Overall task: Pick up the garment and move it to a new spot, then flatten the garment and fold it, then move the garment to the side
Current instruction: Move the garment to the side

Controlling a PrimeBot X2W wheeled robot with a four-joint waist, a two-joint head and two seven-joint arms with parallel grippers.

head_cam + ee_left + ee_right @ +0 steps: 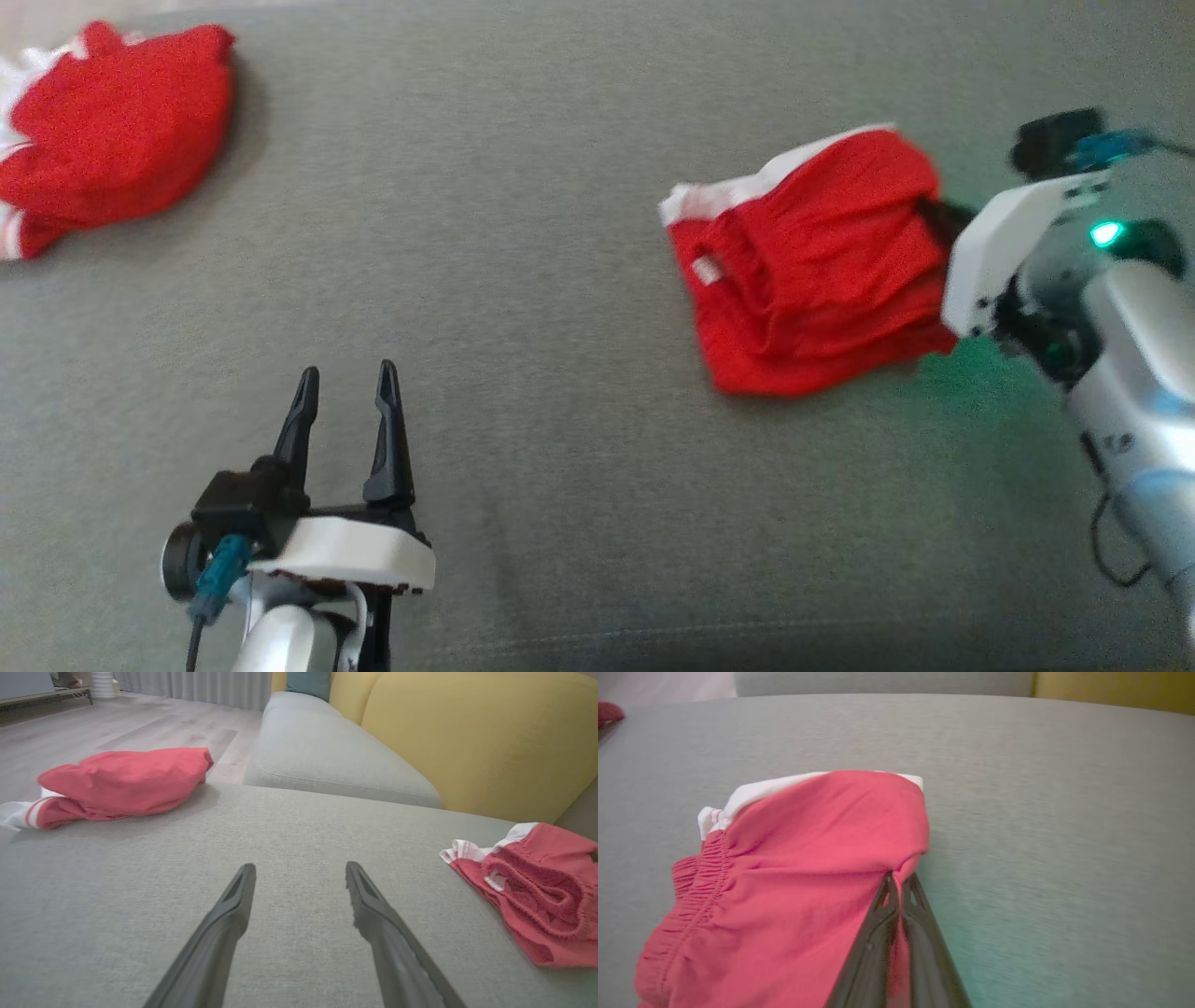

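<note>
Shorts (812,280) are light and floppy, so expect sag when you lift. Your right gripper (899,877) is pinched on an edge fold; left gripper (347,373) is spread, holding nothing.

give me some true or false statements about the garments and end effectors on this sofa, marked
1. The right end effector is shut on an edge of the red shorts. True.
2. The left end effector grips the other red garment. False: it is open over the bare grey cushion, apart from that garment.
3. The two garments overlap. False: they lie apart, with cushion between them.
4. The red shorts have a white band. True.
</note>
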